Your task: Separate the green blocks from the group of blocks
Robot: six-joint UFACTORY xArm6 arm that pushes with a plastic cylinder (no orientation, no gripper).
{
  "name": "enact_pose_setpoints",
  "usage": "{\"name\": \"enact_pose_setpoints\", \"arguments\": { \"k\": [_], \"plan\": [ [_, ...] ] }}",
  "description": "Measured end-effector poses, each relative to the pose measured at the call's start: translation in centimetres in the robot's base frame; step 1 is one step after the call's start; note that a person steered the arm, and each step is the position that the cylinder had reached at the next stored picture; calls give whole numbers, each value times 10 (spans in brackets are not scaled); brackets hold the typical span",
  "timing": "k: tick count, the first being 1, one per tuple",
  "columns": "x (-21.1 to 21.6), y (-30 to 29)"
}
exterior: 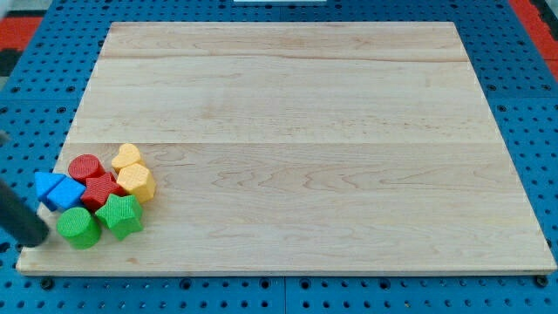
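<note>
A tight group of blocks sits at the lower left of the wooden board [305, 131]. The green cylinder [78, 227] and the green star [119, 215] lie side by side at the group's bottom. Above them are a red star [100, 188], a red cylinder [85, 166], two blue blocks [57, 189], a yellow hexagon [137, 182] and a yellow heart-like block [127, 156]. My dark rod comes in from the view's left edge; my tip [38, 239] rests just left of the green cylinder, close to it or touching.
The board lies on a blue pegboard [523, 105] that surrounds it. The board's left and bottom edges run close to the group of blocks.
</note>
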State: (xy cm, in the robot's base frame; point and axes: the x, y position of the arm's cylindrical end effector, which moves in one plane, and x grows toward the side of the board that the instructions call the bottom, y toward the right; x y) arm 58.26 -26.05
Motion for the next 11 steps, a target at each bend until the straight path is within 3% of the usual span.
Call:
{"name": "enact_pose_setpoints", "arguments": {
  "k": [1, 3, 5, 7, 10, 11],
  "plan": [
    [14, 32],
    [-39, 51],
    [-30, 63],
    [-44, 126],
    [-89, 174],
    [-130, 173]
  ]
}}
